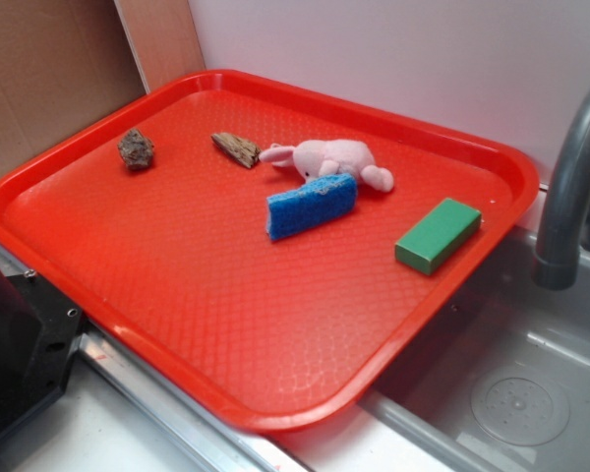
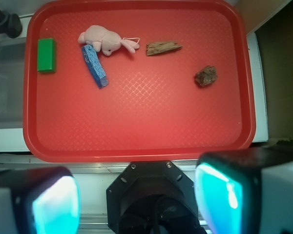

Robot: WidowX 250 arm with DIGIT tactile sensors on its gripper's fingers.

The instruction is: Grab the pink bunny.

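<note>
The pink bunny (image 1: pixel 329 159) (image 2: pixel 104 39) lies on its side at the far part of the red tray (image 1: pixel 177 295) (image 2: pixel 136 122), ears stretched toward a wood chip. A blue sponge (image 1: pixel 312 206) (image 2: pixel 94 66) rests against its front side. In the wrist view my gripper (image 2: pixel 139 197) hangs high above the robot's black base, outside the tray's near rim and far from the bunny. Its teal pads (image 2: pixel 56 207) stand wide apart with nothing between them. The exterior view does not show the gripper.
A green block (image 1: pixel 438 234) (image 2: pixel 47 55) sits near the tray's edge by the sink. A wood chip (image 1: pixel 236 148) (image 2: pixel 163 48) and a dark rock (image 1: pixel 136 148) (image 2: pixel 206 76) lie on the tray's other side. A grey faucet (image 1: pixel 570 187) and sink basin (image 1: pixel 511 393) adjoin the tray.
</note>
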